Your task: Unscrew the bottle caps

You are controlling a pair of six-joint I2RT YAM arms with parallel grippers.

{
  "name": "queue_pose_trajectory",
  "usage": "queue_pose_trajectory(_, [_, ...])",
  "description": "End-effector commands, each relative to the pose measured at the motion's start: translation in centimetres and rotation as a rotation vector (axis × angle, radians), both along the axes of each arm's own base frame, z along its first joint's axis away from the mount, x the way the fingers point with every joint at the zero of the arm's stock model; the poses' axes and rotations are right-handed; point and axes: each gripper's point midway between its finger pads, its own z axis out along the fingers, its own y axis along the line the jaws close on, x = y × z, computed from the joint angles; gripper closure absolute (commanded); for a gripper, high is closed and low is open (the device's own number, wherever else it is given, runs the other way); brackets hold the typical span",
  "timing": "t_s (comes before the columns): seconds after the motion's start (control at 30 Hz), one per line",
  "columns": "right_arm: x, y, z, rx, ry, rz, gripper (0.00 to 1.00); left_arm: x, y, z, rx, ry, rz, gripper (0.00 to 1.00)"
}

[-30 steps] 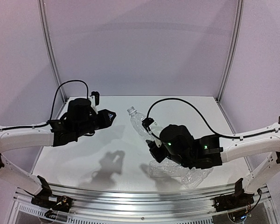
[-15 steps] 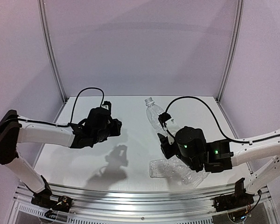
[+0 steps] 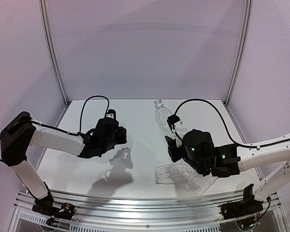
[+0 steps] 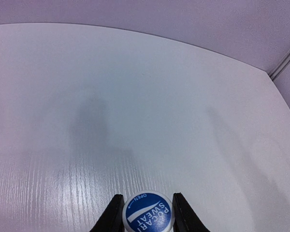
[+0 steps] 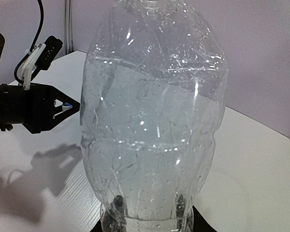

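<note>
1. Over the left half of the table (image 3: 77, 166), your left arm reaches in low from the left edge. Its forearm is nearly level and the wrist points toward the middle.
2. The left gripper (image 3: 122, 137) hangs above the surface, with its shadow (image 3: 117, 166) falling toward the near edge.
3. Its fingers (image 4: 113, 217) are pinched together on a bottle cap (image 4: 148, 212), which has a blue top with white lettering and is lifted off the table.
4. Your right arm comes in from the right edge, and the right gripper (image 3: 169, 140) sits in the table's right half, aimed at the far edge.
5. That gripper is clamped on the base of a clear, crinkled bottle (image 3: 163, 118). In the right wrist view its fingers (image 5: 118, 205) show through the plastic.
6. The bottle tilts with its neck toward the far edge. That neck carries no cap.
7. Two more bottles (image 3: 170, 174) lie on their sides by the near edge, partly under the right arm and touching each other.
</note>
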Motion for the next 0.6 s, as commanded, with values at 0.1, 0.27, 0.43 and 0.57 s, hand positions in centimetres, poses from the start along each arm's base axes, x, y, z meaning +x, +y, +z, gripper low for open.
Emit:
queue_pose_trajectory(0.1, [0.3,0.1,-0.4,0.014,0.009,-0.001,1.0,-0.2,0.3,-0.2,-0.016,-0.034,0.022,0.62])
queue_pose_trajectory(0.27, [0.2,0.1,-0.3,0.019,0.012,0.006,1.0,-0.2,0.2,-0.1,-0.016,-0.033,0.017,0.52])
queue_pose_trajectory(0.43, [0.1,0.1,-0.3,0.025,0.016,0.016,1.0,-0.6,0.7,0.6,-0.013,-0.056,0.018,0.41])
queue_pose_trajectory(0.57, [-0.1,0.3,-0.2,0.047,0.029,0.05,1.0,-1.4,0.9,2.7,-0.013,-0.123,-0.032,0.29])
